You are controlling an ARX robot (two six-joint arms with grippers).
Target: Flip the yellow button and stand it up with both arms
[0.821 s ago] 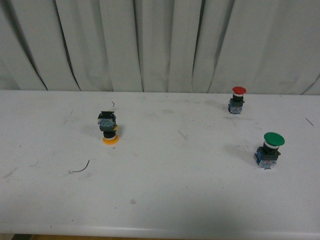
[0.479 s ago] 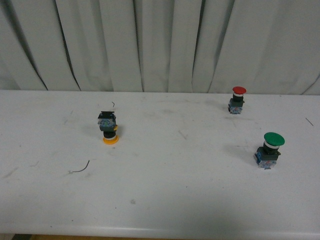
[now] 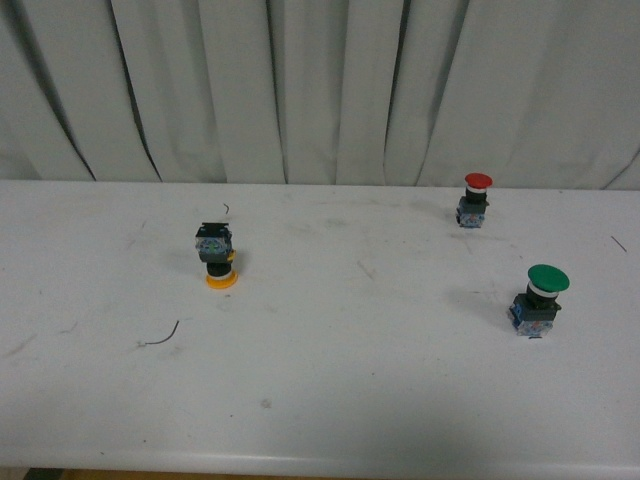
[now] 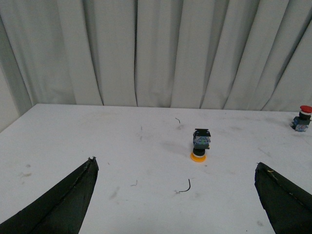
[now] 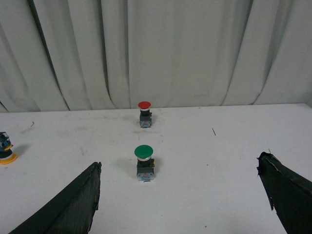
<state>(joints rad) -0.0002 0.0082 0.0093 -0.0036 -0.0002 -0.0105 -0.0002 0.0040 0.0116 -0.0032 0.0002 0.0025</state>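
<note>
A red-capped button [image 3: 477, 199] stands upright near the far edge of the scuffed white table [image 3: 330, 380], towards its right side. A green-capped button [image 3: 540, 297] stands upright closer to the right edge, well apart from it. A curled wire scrap [image 3: 160, 338] lies towards the left edge. A pale pleated curtain [image 3: 320, 90] hangs behind the far edge.
</note>
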